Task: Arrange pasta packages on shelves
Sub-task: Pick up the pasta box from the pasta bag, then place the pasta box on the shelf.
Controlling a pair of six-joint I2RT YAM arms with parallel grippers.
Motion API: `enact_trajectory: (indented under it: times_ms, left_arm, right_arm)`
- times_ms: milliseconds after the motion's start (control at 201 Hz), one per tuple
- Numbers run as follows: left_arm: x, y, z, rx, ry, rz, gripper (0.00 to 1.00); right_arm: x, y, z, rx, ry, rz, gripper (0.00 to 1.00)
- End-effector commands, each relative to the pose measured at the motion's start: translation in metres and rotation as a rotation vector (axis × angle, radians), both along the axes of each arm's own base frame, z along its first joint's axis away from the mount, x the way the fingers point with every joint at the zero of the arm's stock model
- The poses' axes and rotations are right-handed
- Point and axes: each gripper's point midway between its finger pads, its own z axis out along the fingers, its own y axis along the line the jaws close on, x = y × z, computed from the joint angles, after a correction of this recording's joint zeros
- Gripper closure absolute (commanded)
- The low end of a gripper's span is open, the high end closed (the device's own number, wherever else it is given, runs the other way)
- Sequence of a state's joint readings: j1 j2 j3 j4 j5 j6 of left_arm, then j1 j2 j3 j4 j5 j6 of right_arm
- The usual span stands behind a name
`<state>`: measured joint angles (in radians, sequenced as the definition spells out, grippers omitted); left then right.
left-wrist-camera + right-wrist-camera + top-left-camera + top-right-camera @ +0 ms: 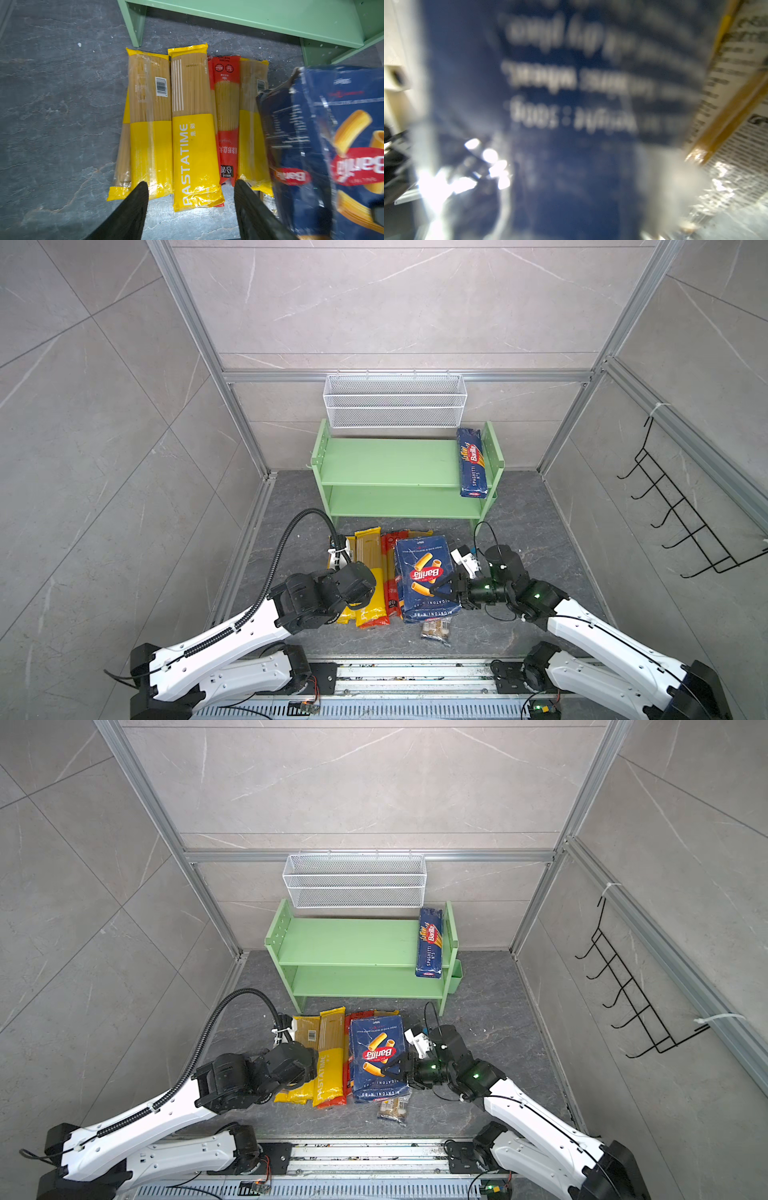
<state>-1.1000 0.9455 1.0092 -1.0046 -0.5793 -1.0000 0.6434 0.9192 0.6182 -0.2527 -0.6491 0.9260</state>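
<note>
1. Shelves (386, 460): light green, two boards, against the back wall. Both boards are bare but for item 4.

2. Wide blue pack (424, 576): held up by the right gripper above the right end of the row of long bags, in front of the shelves. Probably the heaviest item, a soft film bag of loose tubes that will sag and shift. Best taken at a side edge, and likely needs support underneath. The right gripper (444, 588) is clamped on its right edge, with one finger lying across the printed face.

3. Long bags: yellow bag (193, 145), red bag (227, 116) and others side by side in a row. Stiff lengthways, with glossy, slippery film and brittle contents. Best gripped across the narrow width near the middle so the ends do not droop. The left gripper (191, 184) hangs above the near end of the yellow bag, jaws apart and holding nothing.

4. Narrow blue pack (472, 464): on the top board beside the right side panel, its front end overhanging the edge.

5. Small clear bag (436, 630): on the floor near the wide pack's front edge. Light and crinkly
</note>
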Motion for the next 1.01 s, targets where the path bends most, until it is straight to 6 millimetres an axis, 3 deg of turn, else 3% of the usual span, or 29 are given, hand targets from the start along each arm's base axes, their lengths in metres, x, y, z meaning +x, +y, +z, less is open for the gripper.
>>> enact_trajectory:
  times_ms: [0,244,458,587,722,1000]
  left_arm:
    - [0.001,0.013,0.010,0.020,-0.025,0.037,0.32]
    - [0.004,0.008,0.026,0.002,-0.055,0.014,0.32]
    - [0.007,0.005,0.043,-0.003,-0.088,-0.008,0.31]
    - [0.010,0.003,0.053,-0.008,-0.117,-0.016,0.30]
    - [0.019,-0.009,0.047,-0.026,-0.153,-0.040,0.29]
    - [0.029,-0.020,0.041,-0.031,-0.136,-0.063,0.28]
  right_arm:
    - [0.001,0.006,0.075,0.098,-0.216,0.048,0.70]
    - [0.003,0.004,0.130,0.096,-0.305,0.053,0.70]
    - [0.018,0.013,0.174,0.097,-0.385,0.052,0.69]
    - [0.037,0.021,0.198,0.081,-0.440,0.039,0.69]
    - [0.063,0.033,0.221,0.048,-0.508,0.019,0.69]
    - [0.127,0.061,0.238,-0.030,-0.565,-0.018,0.69]
